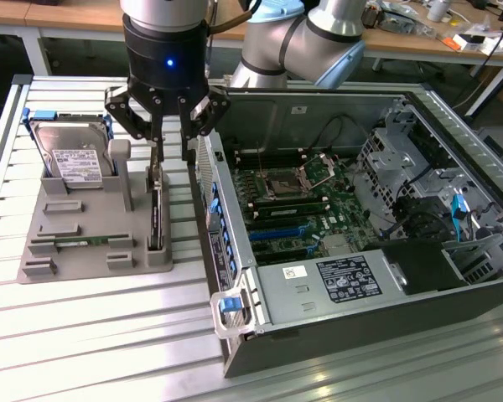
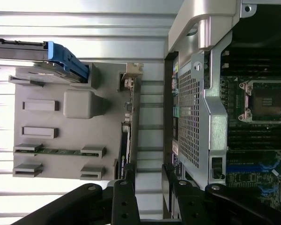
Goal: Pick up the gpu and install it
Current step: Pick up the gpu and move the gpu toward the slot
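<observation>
You are holding the claw (image 1: 173, 155) wide open right over the gpu (image 1: 155, 219)
In the grey holder (image 1: 84, 251), to the exterior view's right of the hard drive (image 1: 74, 163), the gpu is standing on edge directly below, slim and black with a pale bracket (image 2: 131, 75), its long axis running square to the fingers' closing line; the case (image 1: 335, 335) is sitting alongside

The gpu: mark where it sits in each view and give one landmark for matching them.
Exterior view: the gpu stands on edge in the grey tray, at its side nearest the computer case, just below the gripper.
Wrist view: the gpu runs along the tray's edge beside the case's perforated wall.
Shared landmark: the hard drive with blue rails.
</observation>
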`<state>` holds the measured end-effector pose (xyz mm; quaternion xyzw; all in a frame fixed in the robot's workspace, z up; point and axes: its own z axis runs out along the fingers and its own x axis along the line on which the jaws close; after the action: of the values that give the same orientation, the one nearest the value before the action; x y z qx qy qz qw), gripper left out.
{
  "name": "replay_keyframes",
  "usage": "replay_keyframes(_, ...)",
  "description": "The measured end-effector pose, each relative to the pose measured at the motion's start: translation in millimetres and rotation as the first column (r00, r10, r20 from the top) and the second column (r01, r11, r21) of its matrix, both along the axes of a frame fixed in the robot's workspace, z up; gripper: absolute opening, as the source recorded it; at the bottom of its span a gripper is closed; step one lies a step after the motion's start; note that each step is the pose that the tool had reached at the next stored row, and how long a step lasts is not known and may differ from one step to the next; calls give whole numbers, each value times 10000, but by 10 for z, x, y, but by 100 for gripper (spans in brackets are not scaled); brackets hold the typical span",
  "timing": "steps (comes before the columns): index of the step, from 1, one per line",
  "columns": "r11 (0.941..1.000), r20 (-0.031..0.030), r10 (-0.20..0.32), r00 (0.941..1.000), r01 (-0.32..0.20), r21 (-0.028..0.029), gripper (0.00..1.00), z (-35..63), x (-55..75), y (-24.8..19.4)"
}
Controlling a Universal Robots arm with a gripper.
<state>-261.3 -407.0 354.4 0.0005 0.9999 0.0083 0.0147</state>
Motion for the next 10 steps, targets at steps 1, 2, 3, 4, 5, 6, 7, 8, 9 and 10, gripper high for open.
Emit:
replay_keyframes(1, 10000, 0, -1, 10000, 1, 0, 36, -6, 0, 0)
replay_keyframes(2, 10000, 0, 0, 10000, 0, 0, 36, -10, 0, 0)
replay_keyframes(3, 10000, 0, 0, 10000, 0, 1, 36, -16, 0, 0)
replay_keyframes(4, 10000, 0, 0, 10000, 0, 1, 36, -21, 0, 0)
replay_keyframes(5, 10000, 0, 0, 10000, 0, 1, 36, -25, 0, 0)
replay_keyframes(6, 10000, 1, 0, 10000, 0, 1, 36, -28, 0, 0)
replay_keyframes(7, 10000, 1, 0, 10000, 0, 1, 36, -32, 0, 0)
replay_keyframes(8, 10000, 1, 0, 10000, 0, 2, 36, -41, 0, 0)
replay_keyframes(9, 10000, 1, 0, 10000, 0, 1, 36, -49, 0, 0)
replay_keyframes(10, 10000, 0, 0, 10000, 0, 1, 36, -56, 0, 0)
